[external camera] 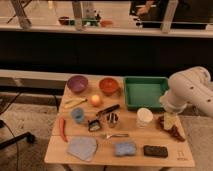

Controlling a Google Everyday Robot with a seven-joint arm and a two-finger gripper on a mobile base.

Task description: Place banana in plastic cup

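Observation:
The banana (75,103) is small, slim and yellow. It lies on the left part of the wooden table (165,159), in front of the purple bowl (77,83). The light-blue plastic cup (77,115) stands upright just in front of the banana, a little apart from it. My gripper (170,121) hangs from the white arm (190,91) at the table's right side. It is above a reddish-brown packet (173,130) and far from both the banana and the cup.
Also on the table are an orange bowl (108,85), a green tray (145,92), a round orange fruit (95,100), a white cup (144,117), a metal cup (112,119), a red chili (62,129), a grey-blue cloth (82,148), a blue sponge (125,148) and a black block (155,151).

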